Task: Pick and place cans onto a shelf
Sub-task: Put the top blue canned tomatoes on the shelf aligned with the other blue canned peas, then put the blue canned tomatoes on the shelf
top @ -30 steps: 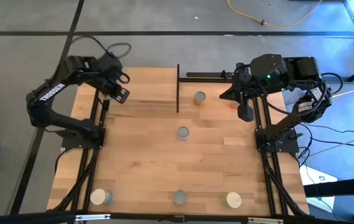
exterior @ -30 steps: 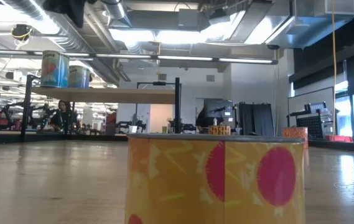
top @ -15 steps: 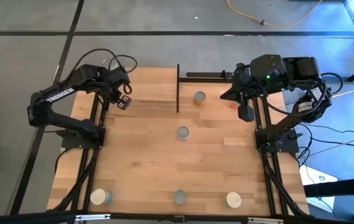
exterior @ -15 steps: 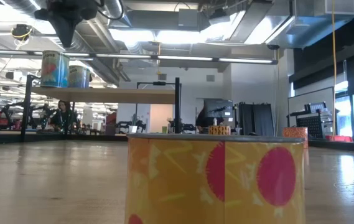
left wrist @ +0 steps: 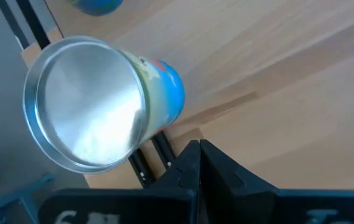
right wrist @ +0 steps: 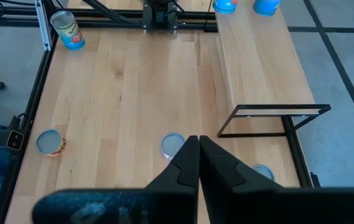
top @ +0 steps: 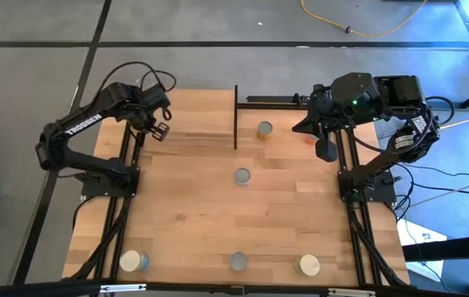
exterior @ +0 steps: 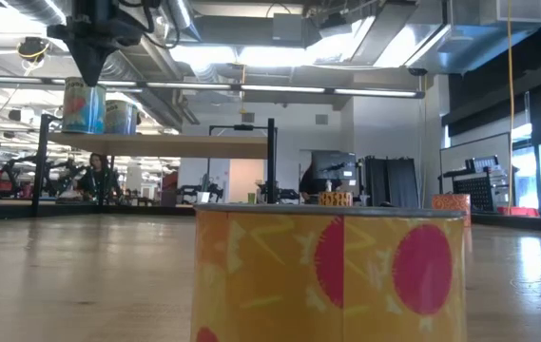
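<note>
The shelf (top: 193, 120) is a raised light-wood board with black posts (top: 236, 115) at the far left. Two blue-labelled cans (exterior: 83, 104) (exterior: 121, 117) stand on it; the left arm hides them in the high view. My left gripper (exterior: 89, 78) is shut and empty, pointing down just above the left can (left wrist: 86, 102). My right gripper (top: 326, 150) is shut and empty, held above the table's far right. Loose cans stand upright on the tabletop (top: 264, 129) (top: 242, 176) (top: 133, 261) (top: 238, 261) (top: 307, 265).
A yellow can with red dots (exterior: 327, 275) stands close in front of the low camera. An orange can (exterior: 451, 204) stands at the far right. Black arm rails (top: 127, 206) (top: 354, 206) run along both table sides. People and equipment show in the room behind.
My left gripper has come down toward the shelf's left end and now points down just above the left can there, staying shut. My right arm has kept still.
</note>
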Controlling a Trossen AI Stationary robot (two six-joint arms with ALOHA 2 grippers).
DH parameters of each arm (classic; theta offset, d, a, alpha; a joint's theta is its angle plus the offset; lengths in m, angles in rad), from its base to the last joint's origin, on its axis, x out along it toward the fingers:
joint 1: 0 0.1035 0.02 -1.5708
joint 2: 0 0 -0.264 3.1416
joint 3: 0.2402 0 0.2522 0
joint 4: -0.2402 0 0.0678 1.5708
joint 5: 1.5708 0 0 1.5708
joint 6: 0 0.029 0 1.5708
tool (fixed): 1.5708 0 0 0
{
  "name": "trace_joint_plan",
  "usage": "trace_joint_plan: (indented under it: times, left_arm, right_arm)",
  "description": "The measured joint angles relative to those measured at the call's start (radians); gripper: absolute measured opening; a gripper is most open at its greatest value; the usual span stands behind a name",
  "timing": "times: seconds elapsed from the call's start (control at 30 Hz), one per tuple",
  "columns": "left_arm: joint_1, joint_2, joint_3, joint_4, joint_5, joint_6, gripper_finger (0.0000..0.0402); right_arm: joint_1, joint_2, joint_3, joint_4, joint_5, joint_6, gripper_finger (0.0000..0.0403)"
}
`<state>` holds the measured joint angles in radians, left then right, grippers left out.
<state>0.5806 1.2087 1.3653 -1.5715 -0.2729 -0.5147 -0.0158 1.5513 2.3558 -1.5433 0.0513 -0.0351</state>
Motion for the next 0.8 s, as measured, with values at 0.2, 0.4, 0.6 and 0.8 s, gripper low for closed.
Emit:
trace_joint_plan:
  times: [0.2, 0.4, 0.6, 0.8]
  left_arm:
    - [0.051, 0.0, -0.004, 0.001, -0.046, 0.052, 0.0]
    - [0.097, 0.0, -0.004, 0.0, -0.058, 0.107, 0.0]
    - [0.121, 0.0, -0.004, 0.0, -0.071, 0.132, 0.0]
    - [0.095, 0.001, 0.033, 0.0, 0.046, 0.133, 0.0]
  right_arm:
    - [0.0, 0.0, 0.0, 0.0, 0.0, 0.0, 0.0011]
    - [0.0, 0.0, 0.0, 0.0, 0.0, 0.0, 0.0011]
    - [0.0, 0.0, 0.0, 0.001, 0.0, -0.001, 0.0011]
    - [0.0, 0.0, 0.0, 0.001, 0.0, -0.003, 0.0011]
